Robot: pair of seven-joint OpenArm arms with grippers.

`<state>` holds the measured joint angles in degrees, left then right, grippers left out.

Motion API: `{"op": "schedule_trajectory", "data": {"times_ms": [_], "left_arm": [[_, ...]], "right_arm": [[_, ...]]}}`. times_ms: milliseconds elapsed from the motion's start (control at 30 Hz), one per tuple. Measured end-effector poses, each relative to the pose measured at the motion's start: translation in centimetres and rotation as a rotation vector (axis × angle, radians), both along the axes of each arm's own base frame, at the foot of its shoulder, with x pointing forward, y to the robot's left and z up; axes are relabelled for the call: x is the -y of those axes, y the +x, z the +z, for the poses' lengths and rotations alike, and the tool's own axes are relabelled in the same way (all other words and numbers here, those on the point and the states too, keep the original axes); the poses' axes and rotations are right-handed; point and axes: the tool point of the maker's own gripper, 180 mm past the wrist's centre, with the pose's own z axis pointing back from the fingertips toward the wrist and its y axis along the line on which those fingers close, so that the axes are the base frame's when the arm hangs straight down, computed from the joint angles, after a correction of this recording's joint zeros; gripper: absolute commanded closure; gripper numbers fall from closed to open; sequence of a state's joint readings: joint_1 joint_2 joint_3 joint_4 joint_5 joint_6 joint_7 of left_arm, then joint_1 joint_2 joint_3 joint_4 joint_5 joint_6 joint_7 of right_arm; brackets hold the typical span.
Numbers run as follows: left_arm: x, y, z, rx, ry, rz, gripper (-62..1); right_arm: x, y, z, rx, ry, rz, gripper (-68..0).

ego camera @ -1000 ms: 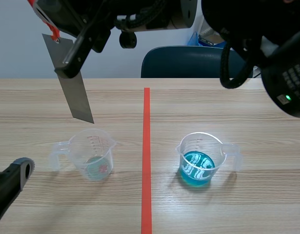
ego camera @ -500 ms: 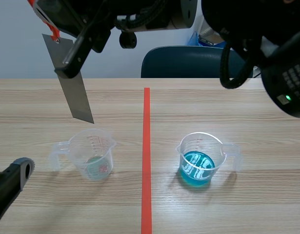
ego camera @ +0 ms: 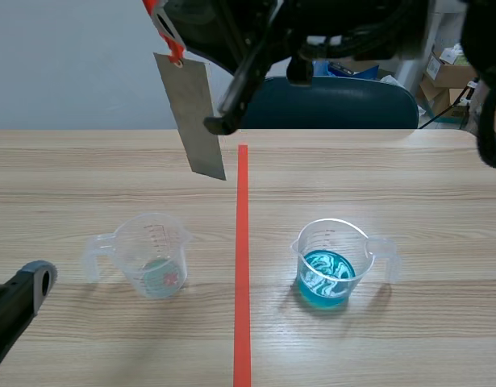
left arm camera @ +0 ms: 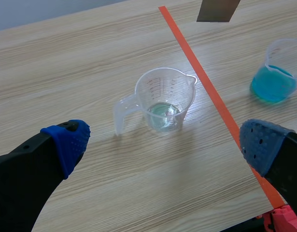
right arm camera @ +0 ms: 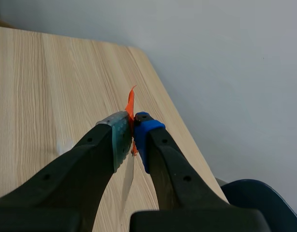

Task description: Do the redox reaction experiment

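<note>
Right gripper (right arm camera: 133, 133): closed on the metal strip (ego camera: 196, 117), hung below.
Left gripper (left arm camera: 163, 144): held open — clear beaker (left arm camera: 163, 99) ahead between fingers.
Blue beaker (left arm camera: 278, 72): past one finger.

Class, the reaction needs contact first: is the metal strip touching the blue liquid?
Apart. Scene view: the metal strip hangs in air, far from the blue liquid.

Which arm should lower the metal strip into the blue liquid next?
Right. Its jaws are shut on the metal strip, which hangs in the air, ready to carry to the blue-liquid cup. The left jaws stand open and empty by the other cup.
</note>
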<state>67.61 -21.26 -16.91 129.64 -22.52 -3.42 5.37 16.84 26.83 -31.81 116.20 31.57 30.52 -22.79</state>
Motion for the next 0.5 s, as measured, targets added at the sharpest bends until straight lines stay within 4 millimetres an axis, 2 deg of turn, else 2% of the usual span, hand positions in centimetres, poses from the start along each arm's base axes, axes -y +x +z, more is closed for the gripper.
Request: {"op": "schedule_trajectory", "data": {"times_ms": [500], "left_arm": [[0.0, 0.0, 0.0, 0.0, 0.0, 0.0, -62.3]], "right_arm": [[8.6, -0.1, -2.3, 0.005, -0.112, -0.12, -0.8]]}}
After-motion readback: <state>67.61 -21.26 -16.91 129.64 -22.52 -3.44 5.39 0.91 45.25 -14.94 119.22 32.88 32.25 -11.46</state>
